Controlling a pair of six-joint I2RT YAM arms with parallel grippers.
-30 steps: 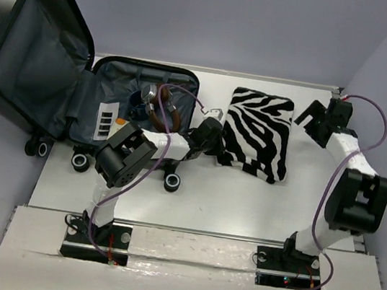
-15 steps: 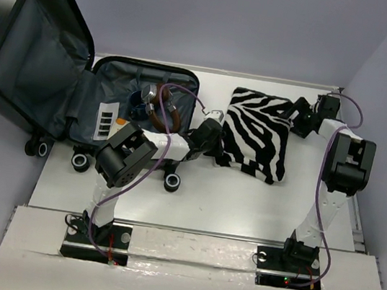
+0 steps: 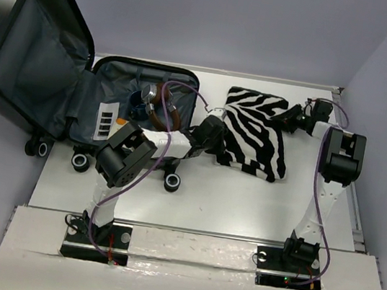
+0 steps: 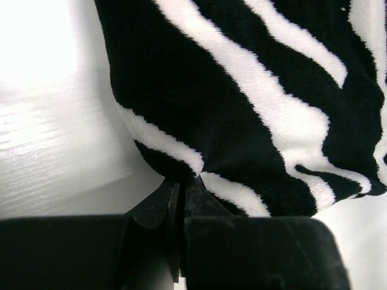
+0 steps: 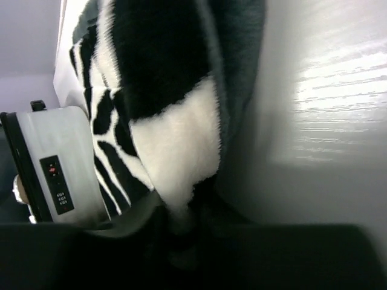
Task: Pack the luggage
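both arms stretch low to the zebra cloth (image 3: 257, 136) beside the open luggage (image 3: 43, 57): left gripper (image 4: 181, 181) clenched on the cloth's left edge; right gripper (image 3: 286, 118) at its far-right corner, grip unclear.

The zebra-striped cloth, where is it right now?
In the top view, the zebra-striped cloth lies on the table right of the open luggage; jaws of the left arm pinch its left edge, those of the right arm sit at its far right corner.
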